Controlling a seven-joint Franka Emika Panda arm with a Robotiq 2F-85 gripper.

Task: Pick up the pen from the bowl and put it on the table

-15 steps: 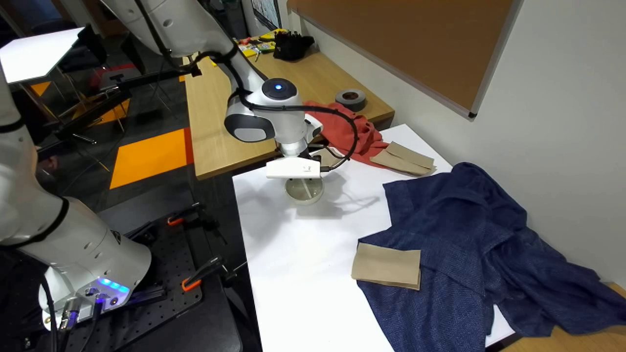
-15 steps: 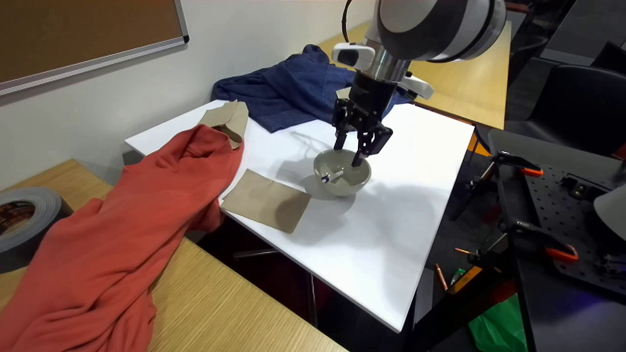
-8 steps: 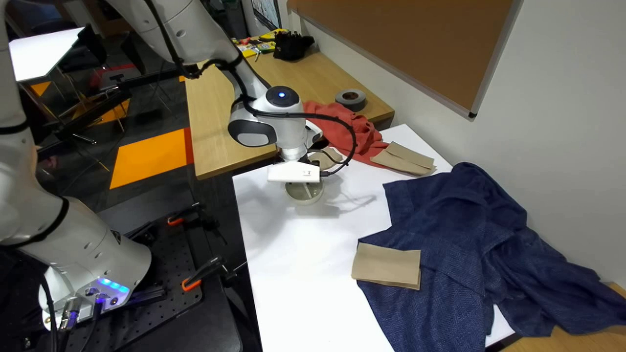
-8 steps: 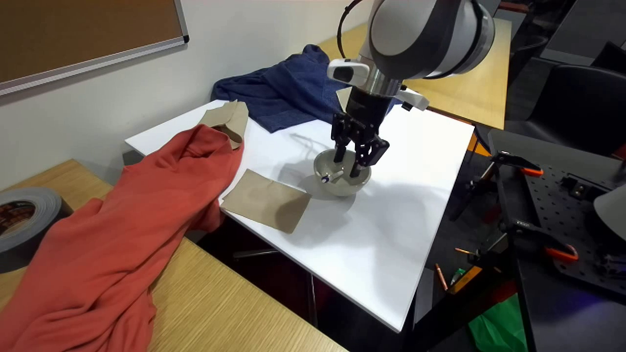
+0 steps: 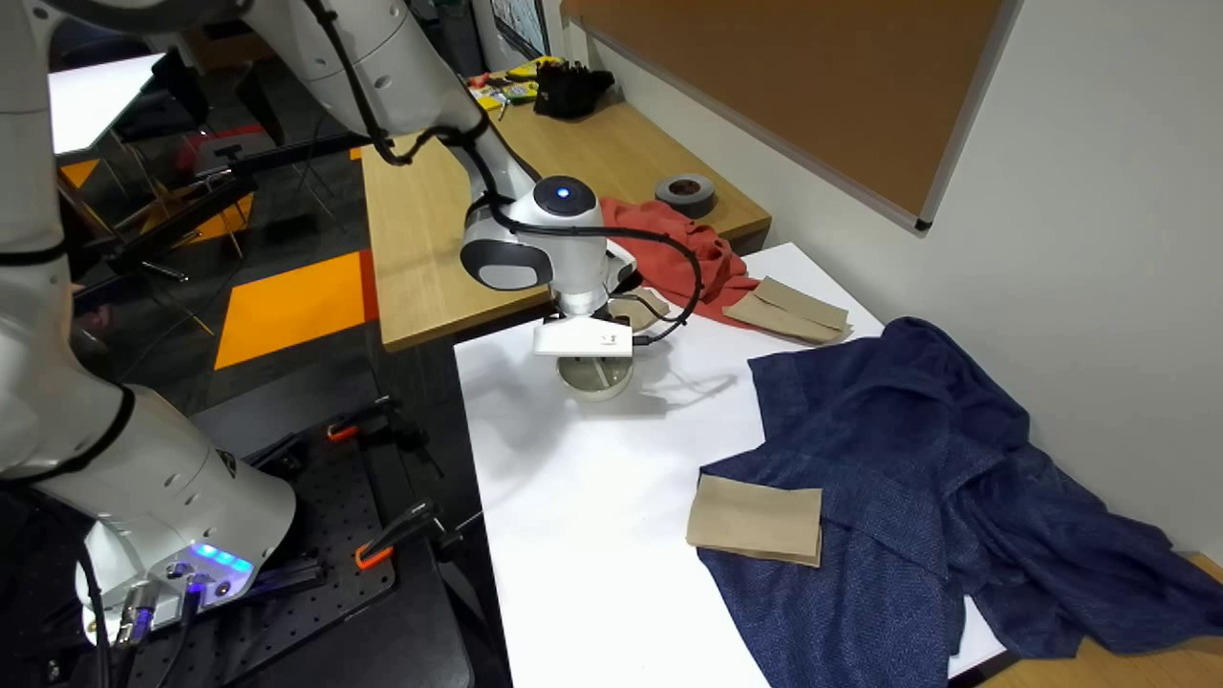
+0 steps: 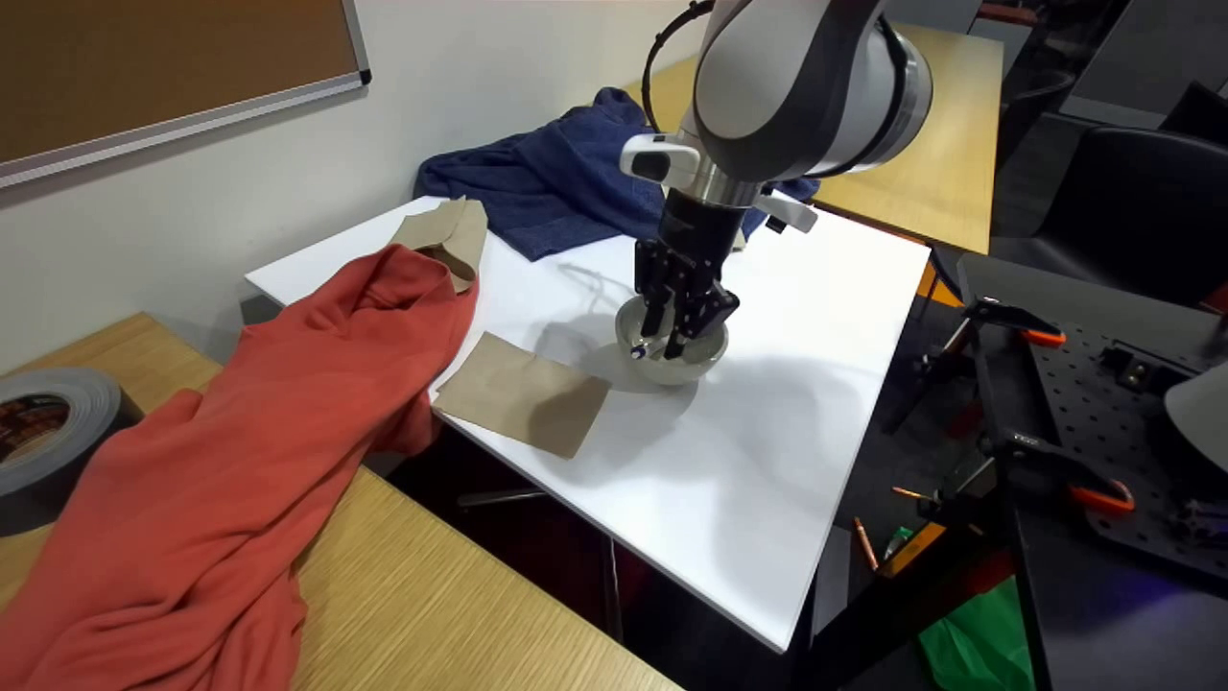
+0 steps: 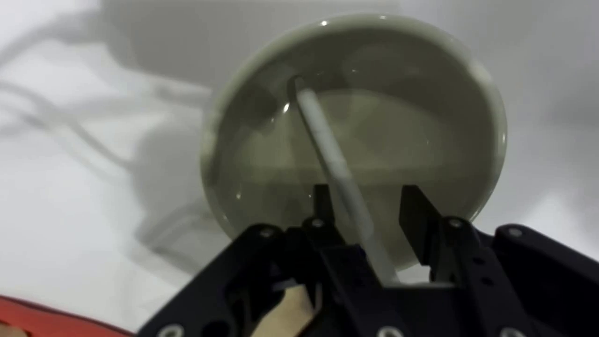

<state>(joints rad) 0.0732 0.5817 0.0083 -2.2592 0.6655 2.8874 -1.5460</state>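
Wrist view: the pen (image 7: 340, 171), slanting in the bowl (image 7: 402, 135), shows between the fingers (image 7: 418, 220), which stand apart.

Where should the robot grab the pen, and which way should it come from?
Probably the middle of the pen, from straight above. It's straight and thin and lies across the inside of the bowl, whose walls shield its sides while the top is open. The open gripper could then pinch across the pen's narrow width.

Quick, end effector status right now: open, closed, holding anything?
End effector: open, holding nothing; in the wrist view the white pen shows between its parted jaws, a gap on each side.
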